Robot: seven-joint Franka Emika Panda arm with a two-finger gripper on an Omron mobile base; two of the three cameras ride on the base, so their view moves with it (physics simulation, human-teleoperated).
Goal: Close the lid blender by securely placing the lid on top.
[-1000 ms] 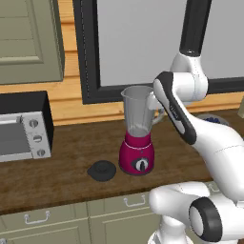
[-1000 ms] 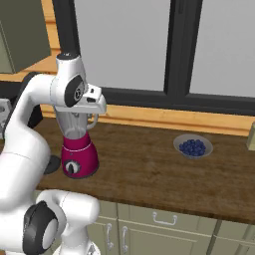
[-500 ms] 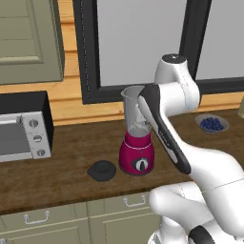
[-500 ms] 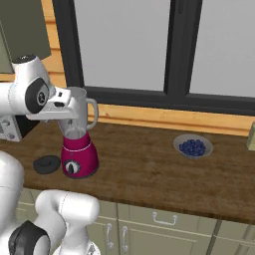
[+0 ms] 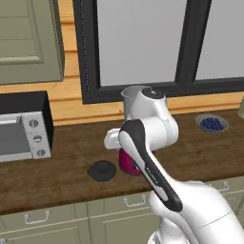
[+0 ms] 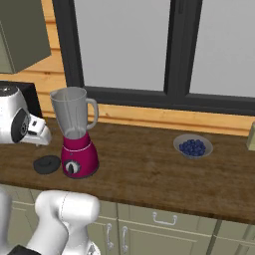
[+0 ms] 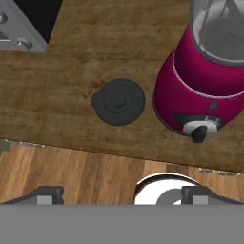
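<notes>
- I see the lid (image 7: pixel 118 102) flat on the table (image 6: pixel 149 164), just left of the blender (image 6: pixel 75 134).
- The toaster oven (image 5: pixel 23 126) stands well left of the blender.
- The bowl (image 6: pixel 193 146) sits well right of it.

The arm is folded forward with the wrist bent downward. The gripper (image 7: pixel 121 195) points down, its two fingertips (image 7: pixel 47 193) spread wide apart at the hand view's bottom, nothing held between them.

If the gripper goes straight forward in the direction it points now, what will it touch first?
Probably the lid, lying flat on the wooden counter left of the blender. The gripper looks open with nothing between; depth is uncertain, so it might meet the counter's front edge instead.
</notes>
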